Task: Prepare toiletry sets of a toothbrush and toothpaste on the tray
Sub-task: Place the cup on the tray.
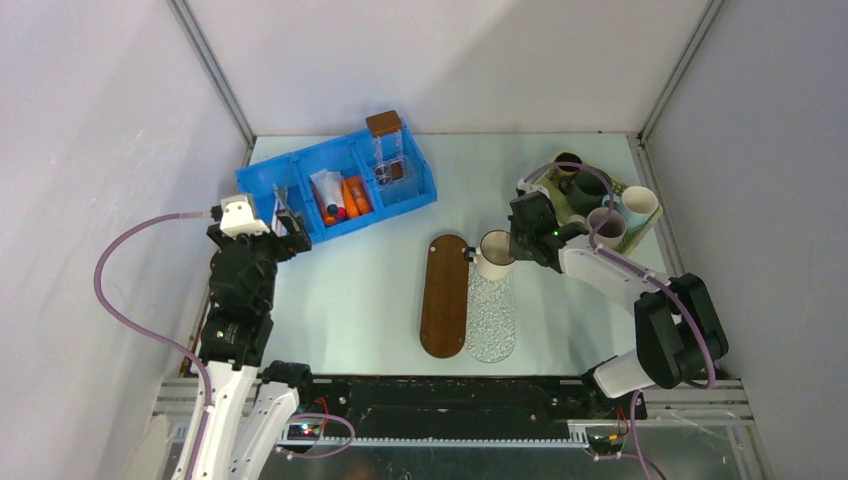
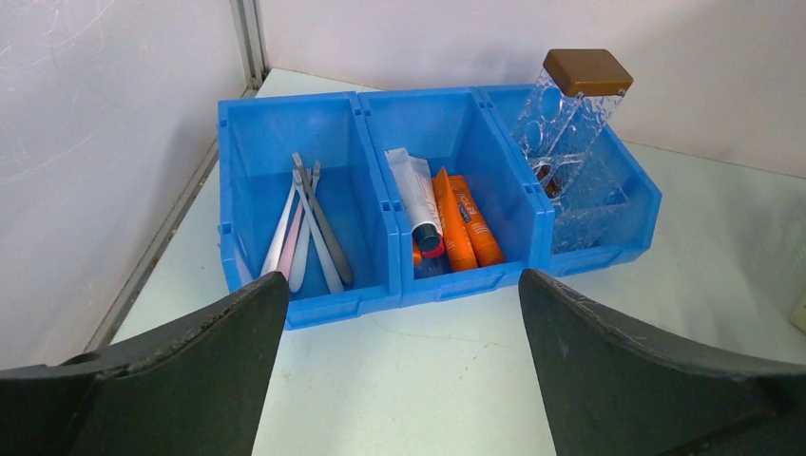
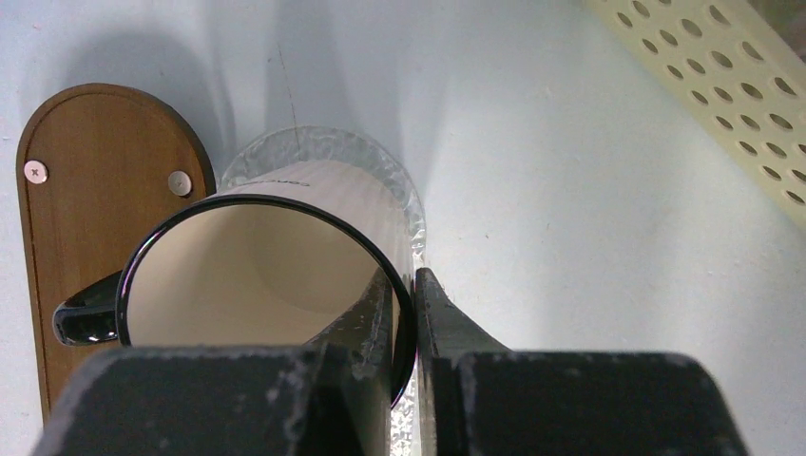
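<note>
L gripper point(image 2: 402, 283) splayed wide before bin point(image 2: 314, 309); brushes point(image 2: 304, 233), paste point(image 2: 461, 223) inside it, beyond fingers point(image 2: 190, 380). R gripper point(image 3: 407, 294) pinches mug point(image 3: 314, 185) rim.

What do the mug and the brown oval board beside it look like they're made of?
Mug: likely enamelled metal or ceramic, glossy cream with a thin black rim. Oval board: looks like wood, smooth brown, two screw heads showing.
</note>
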Controlling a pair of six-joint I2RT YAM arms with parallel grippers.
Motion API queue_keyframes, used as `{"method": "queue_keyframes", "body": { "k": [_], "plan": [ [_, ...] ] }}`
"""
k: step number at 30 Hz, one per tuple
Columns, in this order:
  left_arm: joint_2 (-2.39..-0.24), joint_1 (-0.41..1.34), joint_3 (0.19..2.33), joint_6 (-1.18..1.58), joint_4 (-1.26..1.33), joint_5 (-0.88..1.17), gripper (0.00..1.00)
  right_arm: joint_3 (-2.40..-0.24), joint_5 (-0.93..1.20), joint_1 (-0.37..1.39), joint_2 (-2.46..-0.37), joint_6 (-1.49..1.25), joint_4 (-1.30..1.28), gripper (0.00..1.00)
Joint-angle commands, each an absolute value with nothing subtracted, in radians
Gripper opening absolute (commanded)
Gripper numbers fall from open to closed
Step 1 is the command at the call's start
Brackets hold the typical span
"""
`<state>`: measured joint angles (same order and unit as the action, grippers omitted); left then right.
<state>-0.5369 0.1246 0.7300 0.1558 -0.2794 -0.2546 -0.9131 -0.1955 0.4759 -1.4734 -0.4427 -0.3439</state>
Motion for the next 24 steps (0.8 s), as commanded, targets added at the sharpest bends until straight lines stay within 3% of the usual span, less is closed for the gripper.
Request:
{"method": "queue_keyframes", "body": {
  "k": [1, 6, 13, 24],
  "plan": [
    [-0.542, 0.130, 0.729, 0.133, -0.259, -0.240, 0.98, -0.928, -0.230, 0.485, -1.479, -0.476, -0.256, 0.00],
    [-0.548, 0.130, 0.730, 0.133, -0.259, -0.236, 0.98, -0.927, -0.227, 0.490, -1.487, -0.489, -0.269, 0.00],
    [-0.568, 0.129, 0.741, 0.135, -0.267, -0.217, 0.98, -0.927, -0.225, 0.494, -1.478, -0.498, -0.283, 0.18],
    [-0.599, 0.129, 0.750, 0.134, -0.276, -0.198, 0.98, -0.928, -0.239, 0.497, -1.484, -0.546, -0.331, 0.28]
  ]
}}
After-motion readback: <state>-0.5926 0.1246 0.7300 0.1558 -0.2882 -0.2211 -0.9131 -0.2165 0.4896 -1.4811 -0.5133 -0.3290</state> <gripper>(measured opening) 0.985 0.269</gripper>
